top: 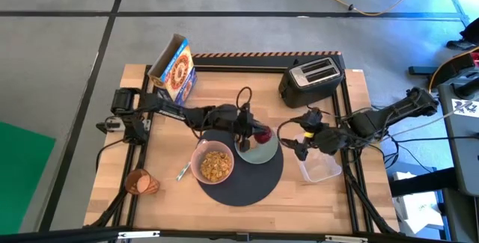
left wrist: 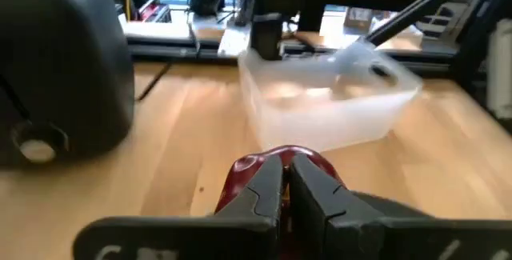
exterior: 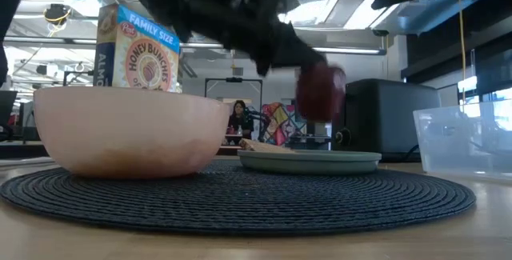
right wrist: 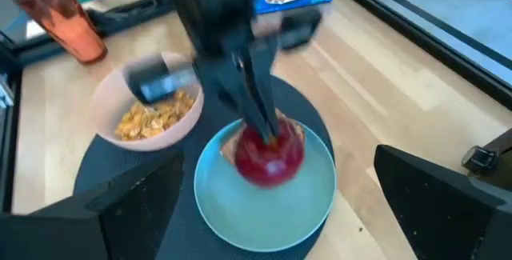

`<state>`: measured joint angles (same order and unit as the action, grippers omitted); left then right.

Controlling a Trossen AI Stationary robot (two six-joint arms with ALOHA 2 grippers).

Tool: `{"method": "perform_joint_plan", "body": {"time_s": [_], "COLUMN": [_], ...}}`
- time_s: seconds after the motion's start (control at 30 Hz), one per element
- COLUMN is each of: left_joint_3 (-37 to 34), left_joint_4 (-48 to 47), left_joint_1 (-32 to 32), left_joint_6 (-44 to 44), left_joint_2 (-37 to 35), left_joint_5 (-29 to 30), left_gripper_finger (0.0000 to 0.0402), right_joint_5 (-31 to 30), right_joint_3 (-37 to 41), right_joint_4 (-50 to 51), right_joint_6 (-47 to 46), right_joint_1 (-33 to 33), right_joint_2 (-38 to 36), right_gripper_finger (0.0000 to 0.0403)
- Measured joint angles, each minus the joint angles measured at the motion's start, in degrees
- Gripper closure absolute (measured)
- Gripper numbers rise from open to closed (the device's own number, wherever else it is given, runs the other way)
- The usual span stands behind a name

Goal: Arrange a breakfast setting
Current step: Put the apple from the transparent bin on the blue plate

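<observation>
1. High view, centre of the frame: the left gripper (top: pixel 254 134) is clamped on the stem of the red fruit (top: pixel 262 135), holding it over the pale-green plate (top: pixel 258 153), which sits on the round dark-grey mat (top: pixel 243 191)

2. Low view, right of centre: the fruit (exterior: pixel 320 92) hangs clear above the plate (exterior: pixel 308 161), not touching it. Such a thin pinch is a weak hold, so my worry is that the fruit swings or slips out and drops

3. Right wrist view, middle of the frame: the toast slice (right wrist: pixel 230 144) lies on the plate partly under the fruit (right wrist: pixel 270 158). Released from this height, I reckon the round fruit could bounce or roll off the toast, over the rim and onto the mat

4. The pink bowl (top: pixel 214 164) of cereal sits just left of the plate; a sideways swing of the arm could knock it

5. The right gripper (top: pixel 299 144) waits with fingers spread wide and empty, right of the plate beside the clear plastic tub (top: pixel 320 168)
</observation>
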<state>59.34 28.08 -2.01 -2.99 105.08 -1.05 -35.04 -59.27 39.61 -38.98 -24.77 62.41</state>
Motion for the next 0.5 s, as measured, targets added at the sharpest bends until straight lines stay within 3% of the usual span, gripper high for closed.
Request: {"method": "perform_joint_plan", "body": {"time_s": [0.3,0.5], "left_joint_3": [1.77,2.37], "left_joint_4": [8.35,8.54], "left_joint_1": [2.89,2.96], "left_joint_6": [1.86,1.65], "left_joint_2": [9.11,10.57], "left_joint_5": [0.10,0.26], "left_gripper_finger": [0.0391,0.0390], "right_joint_5": [0.70,1.15], "right_joint_3": [0.00,0.00], "right_joint_4": [-0.50,-0.45], "right_joint_6": [-0.10,-0.43], "right_joint_1": [0.02,0.00], "right_joint_2": [-0.74,-0.78], "right_gripper_finger": [0.0006,0.0006]}}
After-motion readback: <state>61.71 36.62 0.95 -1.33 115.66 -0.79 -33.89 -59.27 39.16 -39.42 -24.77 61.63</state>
